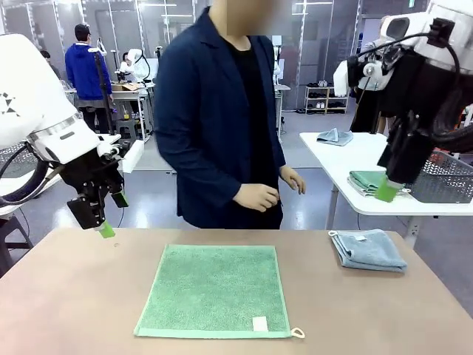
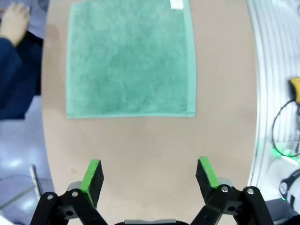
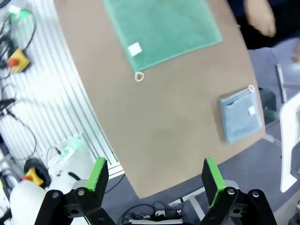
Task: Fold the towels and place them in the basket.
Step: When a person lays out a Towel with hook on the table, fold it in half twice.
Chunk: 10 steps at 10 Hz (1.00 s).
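Towel: green square terry towel (image 1: 214, 290) flat, unfolded, mid-table.
Jaws: left gripper (image 2: 150, 171), right gripper (image 3: 152, 171) released, empty.
Fold: best to pinch both near corners and carry them evenly to the far edge.

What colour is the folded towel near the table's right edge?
Grey-blue; the folded towel shows best in the front view.

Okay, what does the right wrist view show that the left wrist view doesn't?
Right wrist view: the folded blue towel, a corner loop, and the open right hand.
Left wrist view: the open left hand above bare table.
Both: the green towel spread flat, its white label, and the person's hand at the far side.
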### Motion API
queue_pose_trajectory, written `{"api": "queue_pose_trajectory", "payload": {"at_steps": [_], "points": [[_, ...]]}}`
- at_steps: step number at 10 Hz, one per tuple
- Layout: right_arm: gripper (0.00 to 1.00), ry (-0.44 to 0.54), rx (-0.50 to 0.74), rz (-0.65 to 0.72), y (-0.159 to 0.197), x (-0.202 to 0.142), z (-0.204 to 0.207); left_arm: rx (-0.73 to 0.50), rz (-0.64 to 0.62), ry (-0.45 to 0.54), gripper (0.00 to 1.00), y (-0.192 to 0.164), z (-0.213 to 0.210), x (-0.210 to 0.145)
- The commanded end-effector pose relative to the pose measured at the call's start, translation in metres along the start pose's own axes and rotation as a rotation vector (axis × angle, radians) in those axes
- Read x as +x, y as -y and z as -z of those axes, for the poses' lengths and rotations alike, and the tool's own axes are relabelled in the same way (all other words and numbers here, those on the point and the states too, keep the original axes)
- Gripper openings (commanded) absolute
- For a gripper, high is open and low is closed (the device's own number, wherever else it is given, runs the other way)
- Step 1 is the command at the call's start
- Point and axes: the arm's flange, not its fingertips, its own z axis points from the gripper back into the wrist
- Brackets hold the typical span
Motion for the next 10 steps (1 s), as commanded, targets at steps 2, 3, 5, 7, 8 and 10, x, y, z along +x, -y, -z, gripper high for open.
{"api": "queue_pose_trajectory", "payload": {"at_steps": [2, 3, 5, 7, 8, 10], "points": [[1.00, -0.095, 0.017, -0.035, 0.005, 0.001, 0.006, 0.010, -0.025, -0.085, 1.00, 0.007, 0.003, 0.009], [1.00, -0.029, 0.032, -0.039, -0.002, -0.002, 0.005, 0.005, -0.025, -0.033, 1.00, 0.002, 0.001, 0.003], [1.00, -0.029, 0.032, -0.039, -0.002, -0.002, 0.005, 0.005, -0.025, -0.033, 1.00, 0.002, 0.001, 0.003], [1.00, -0.029, 0.032, -0.039, -0.002, -0.002, 0.005, 0.005, -0.025, -0.033, 1.00, 0.002, 0.001, 0.003], [1.00, -0.046, 0.034, -0.043, -0.003, -0.002, 0.007, 0.003, -0.031, -0.034, 1.00, 0.002, 0.000, 0.003], [1.00, -0.101, -0.027, -0.276, -0.031, 0.038, 0.039, 0.023, -0.072, -0.098, 1.00, 0.014, 0.031, 0.035]]}}
